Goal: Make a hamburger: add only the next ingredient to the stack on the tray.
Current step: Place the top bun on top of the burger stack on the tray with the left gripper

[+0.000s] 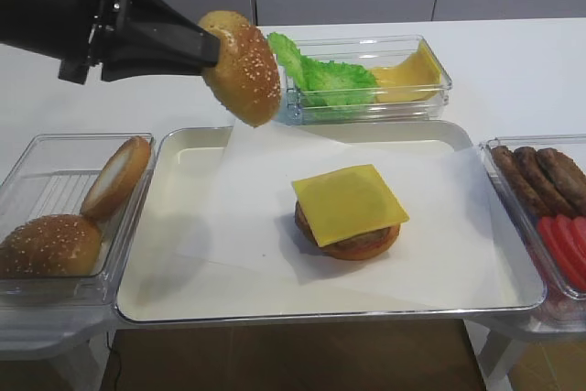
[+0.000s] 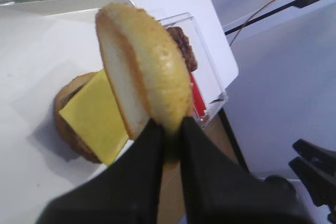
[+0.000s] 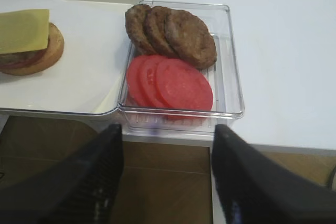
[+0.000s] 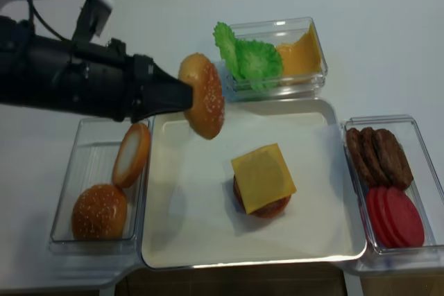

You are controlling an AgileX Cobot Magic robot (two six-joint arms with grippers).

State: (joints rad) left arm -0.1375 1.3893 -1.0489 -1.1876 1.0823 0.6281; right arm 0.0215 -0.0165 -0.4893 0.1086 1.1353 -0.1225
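— What is the biggest thing in front of you?

— The large cream-white rectangular tray (image 4: 173, 240) with rounded corners, a shiny metal rim and a white paper sheet. Three clear plastic containers sit around it: one at nine o'clock (image 4: 87, 136) with a seeded bun (image 4: 99, 211) lying flat and a smooth bun half with a pale cut face (image 4: 130, 154) leaning on edge, one at twelve o'clock (image 4: 305, 84) with green lettuce leaves (image 4: 248, 59) and yellow cheese slices (image 4: 300, 57), and one at three o'clock (image 4: 409, 129) with loose brown patties (image 4: 378, 154) above red tomato slices (image 4: 395, 216).

— And the burger?

— The stack (image 4: 262, 181) sits right of the tray's centre: an orange-brown bun base, a dark brown patty, and a square yellow cheese slice overhanging on top.

— Where is the piece that goes on it?

— The golden-brown domed bun top speckled with pale sesame seeds (image 4: 202, 95) is in the air, above the tray's edge at about eleven o'clock. It stands on edge, dome facing the stack, well apart from it.

— What holds it?

— My left black pincer (image 2: 169, 129). Its two fingers (image 2: 147, 153) are pinching the bun's rim between them; in my left wrist view the pale cut face shows on one side, the crust on the other.

— And your other one?

— My right black pincer (image 3: 167, 145) is spread wide with nothing between the fingers. It hangs off the table's near edge, just short of the tomato and patty container.
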